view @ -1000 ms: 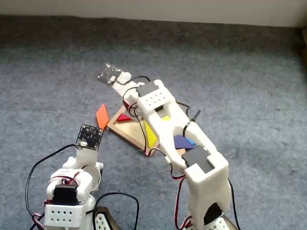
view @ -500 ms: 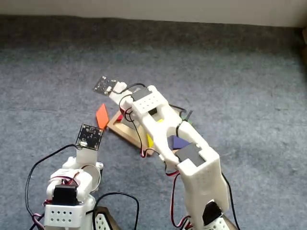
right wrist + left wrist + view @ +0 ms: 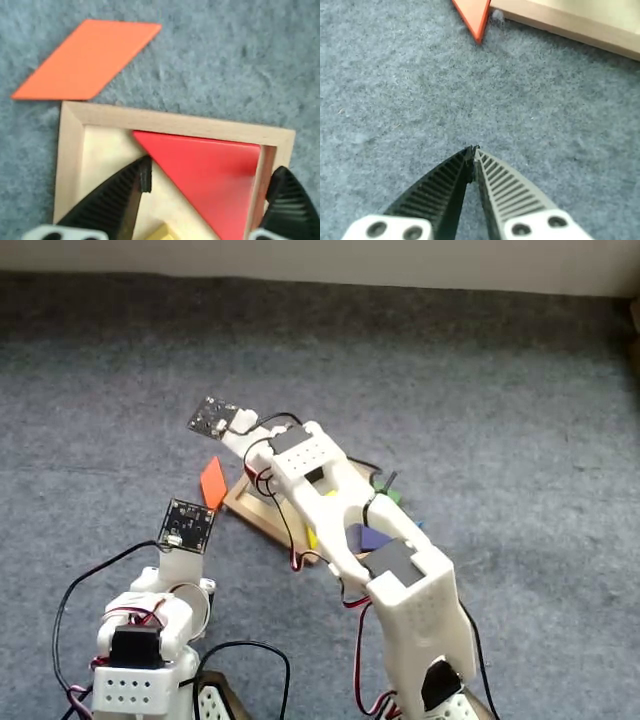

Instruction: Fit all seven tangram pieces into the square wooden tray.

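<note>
Right gripper (image 3: 212, 180) hangs over a corner of the tray (image 3: 175, 125), jaws spread: one finger inside the tray, the other over its rim. Triangle piece (image 3: 205, 160) lies in that corner, between the fingers and against two walls. Parallelogram piece (image 3: 87, 57) lies on the desk (image 3: 395, 90) beyond the gripper, outside the tray, just beside the next corner. Left gripper (image 3: 472, 150) is low over the desk, jaws together. The parallelogram's tip and the tray edge are ahead of it, well apart from it.
</note>
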Tool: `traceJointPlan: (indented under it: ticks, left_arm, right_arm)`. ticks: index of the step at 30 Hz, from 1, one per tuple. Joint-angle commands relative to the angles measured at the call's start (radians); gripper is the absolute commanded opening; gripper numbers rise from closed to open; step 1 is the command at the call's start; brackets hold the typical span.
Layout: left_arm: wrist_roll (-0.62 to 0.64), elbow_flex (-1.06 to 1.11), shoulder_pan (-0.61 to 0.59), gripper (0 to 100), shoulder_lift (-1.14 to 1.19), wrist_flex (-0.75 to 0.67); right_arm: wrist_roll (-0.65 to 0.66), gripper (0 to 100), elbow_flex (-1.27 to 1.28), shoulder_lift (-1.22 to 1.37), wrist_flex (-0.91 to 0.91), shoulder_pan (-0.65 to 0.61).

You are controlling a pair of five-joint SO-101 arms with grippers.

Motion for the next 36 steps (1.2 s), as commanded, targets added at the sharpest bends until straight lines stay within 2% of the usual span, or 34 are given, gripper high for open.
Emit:
traceJointPlan:
  ticks: [1, 4, 6, 13, 21, 23, 25, 28, 36]
  left_arm:
    - [0.009, 0.021, -0.007, 3, -0.015, 0.003]
    - [0.009, 0.021, -0.007, 3, -0.015, 0.003]
    - [0.009, 0.021, -0.007, 3, -0.015, 0.003]
    - [0.009, 0.021, -0.007, 3, -0.015, 0.003]
    - [0.009, 0.021, -0.007, 3, -0.015, 0.003]
    - [0.009, 0.021, -0.007, 3, -0.015, 0.003]
    - [0.009, 0.021, -0.007, 3, -0.015, 0.003]
    - [0.009, 0.021, -0.007, 3, -0.015, 0.003]
    - [0.009, 0.021, -0.007, 3, -0.015, 0.003]
  right_arm:
    - [0.011, 26.4, -0.028, -0.007, -0.021, 0.007]
    - [0.011, 16.0, -0.027, -0.007, -0.019, 0.018]
    - [0.011, 12.5, -0.027, -0.007, -0.013, 0.025]
    - [0.011, 11.9, -0.038, -0.018, 0.128, 0.045]
    - [0.003, 12.6, -0.093, -0.016, 0.163, 0.05]
    - [0.003, 16.6, -0.125, -0.015, 0.186, 0.047]
    - [-0.002, 25.3, -0.15, -0.01, 0.209, 0.047]
    - [-0.064, 35.4, -0.159, -0.008, 0.214, 0.047]
    - [-0.068, 37.2, -0.16, -0.005, 0.213, 0.05]
